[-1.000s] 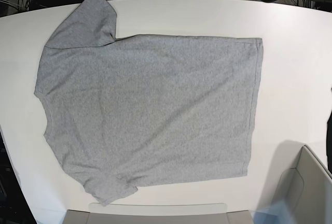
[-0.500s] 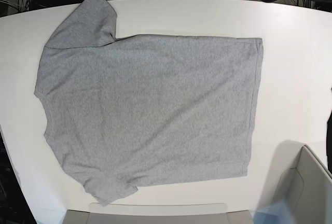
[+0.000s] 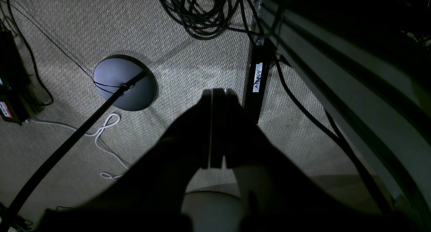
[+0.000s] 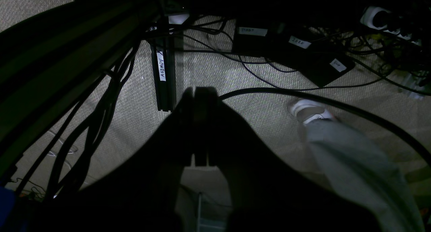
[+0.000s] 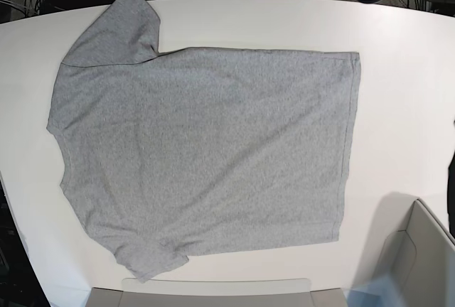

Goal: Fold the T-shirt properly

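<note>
jaws pressed together on both arms, holding nothing: the left gripper [image 3: 215, 90] and the right gripper [image 4: 199, 89] each hang off the table, their wrist cameras looking down at carpet, cables [image 3: 198, 13] and a round stand base [image 3: 124, 82]; a person's shoe [image 4: 311, 112] shows in the right wrist view. neither arm appears in the base view. the t-shirt [image 5: 206, 147] lies flat and spread on the white table [image 5: 405, 72], plain grey side up, collar end toward that view's left, hem toward its right, one sleeve [image 5: 117, 33] at the far edge and the other sleeve [image 5: 146, 257] at the near edge. no fold is made yet, so the task looks to be at its very start. the next move calls for both arms to come over the table, part their jaws, and pinch a sleeve or side edge to carry it across the body.
</note>
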